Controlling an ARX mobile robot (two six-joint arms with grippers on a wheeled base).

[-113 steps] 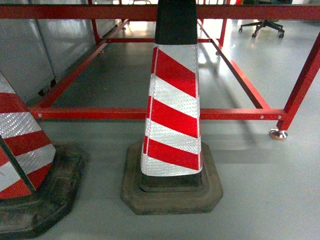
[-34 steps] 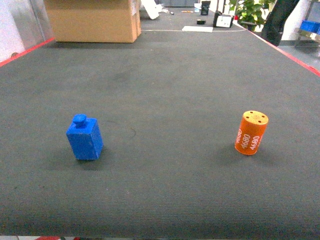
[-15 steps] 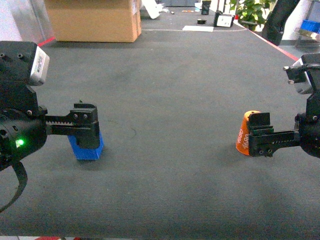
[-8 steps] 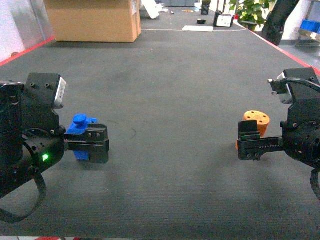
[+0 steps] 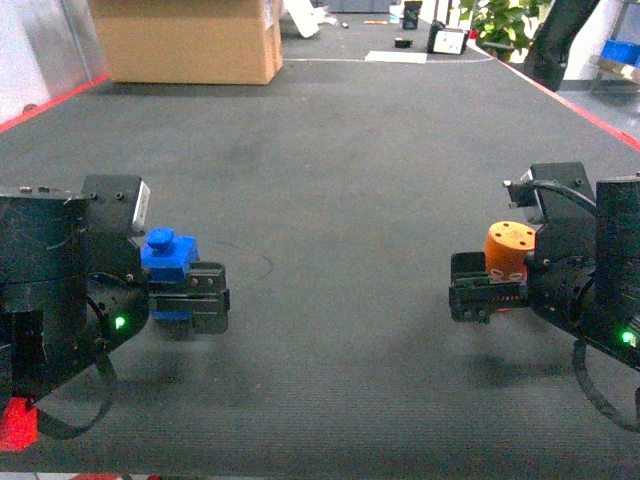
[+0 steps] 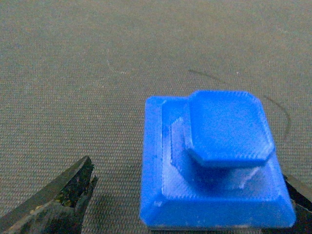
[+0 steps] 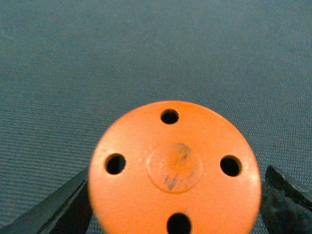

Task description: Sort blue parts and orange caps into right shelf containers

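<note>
A blue part (image 5: 168, 258), a block with a knob on top, stands on the dark mat at the left. My left gripper (image 5: 190, 300) is open around it. In the left wrist view the blue part (image 6: 214, 165) lies against the right finger, and a gap of bare mat separates it from the left finger (image 6: 66, 195). The orange cap (image 5: 508, 252), a cylinder with holes in its top, stands at the right between the fingers of my open right gripper (image 5: 478, 295). The right wrist view shows the orange cap (image 7: 175, 168) nearly filling the space between the fingers. A bit of a blue container (image 5: 620, 50) shows far right.
The dark mat (image 5: 340, 200) covers a table with red edges. A cardboard box (image 5: 185, 40) stands at the back left. Small items and a plant (image 5: 500, 20) sit at the far end.
Both arms came in low from the sides over the last several seconds. Their fingers have slid further toward the middle and now stand around the blue part and the orange cap.
</note>
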